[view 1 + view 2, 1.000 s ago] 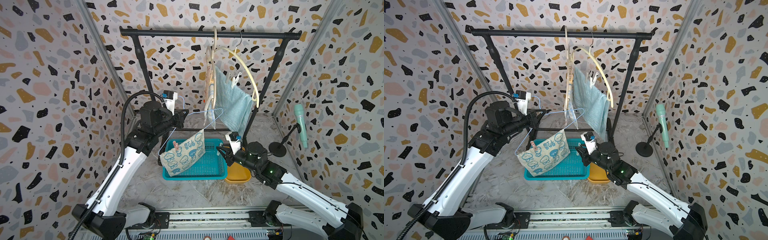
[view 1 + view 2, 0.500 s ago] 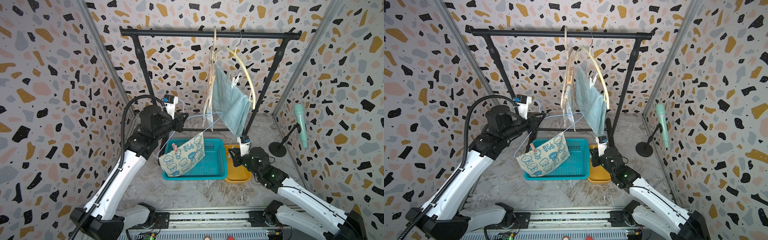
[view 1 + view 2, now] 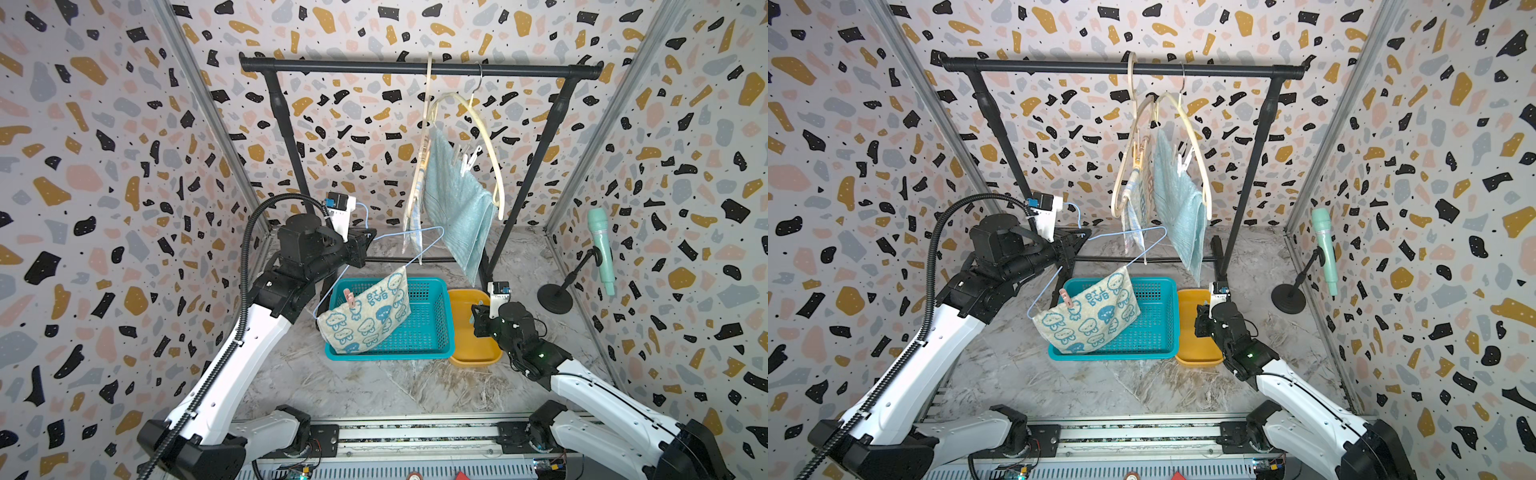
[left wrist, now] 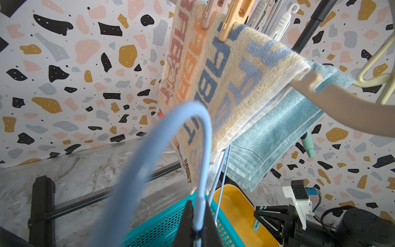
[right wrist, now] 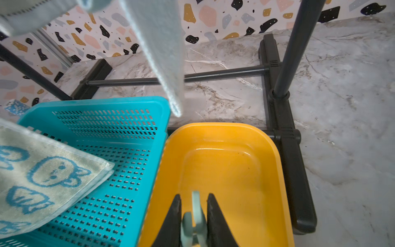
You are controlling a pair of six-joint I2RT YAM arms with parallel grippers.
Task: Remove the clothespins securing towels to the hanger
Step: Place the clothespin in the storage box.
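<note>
Nearest, the right end effector [image 5: 193, 197] has its jaws only narrowly apart, pinching a mint-green clothespin [image 5: 193, 222] above the yellow tub [image 5: 226, 169] on the marble worktop [image 3: 374, 386]. Just beside the tub stands a teal basket [image 3: 432, 316]. Over it hangs the cartoon towel [image 3: 365, 320], pinned by a pink clothespin [image 3: 350, 297] to a blue wire hanger [image 3: 419, 253]. The left end effector [image 4: 197, 204] is clamped fully closed on the hanger's hook. Farther back, on the black rack [image 3: 415, 68], the RABBIT towel [image 4: 213, 70] carries an orange clothespin [image 4: 230, 21], and the light-blue towel [image 3: 453, 199] carries white clothespins [image 3: 469, 160].
</note>
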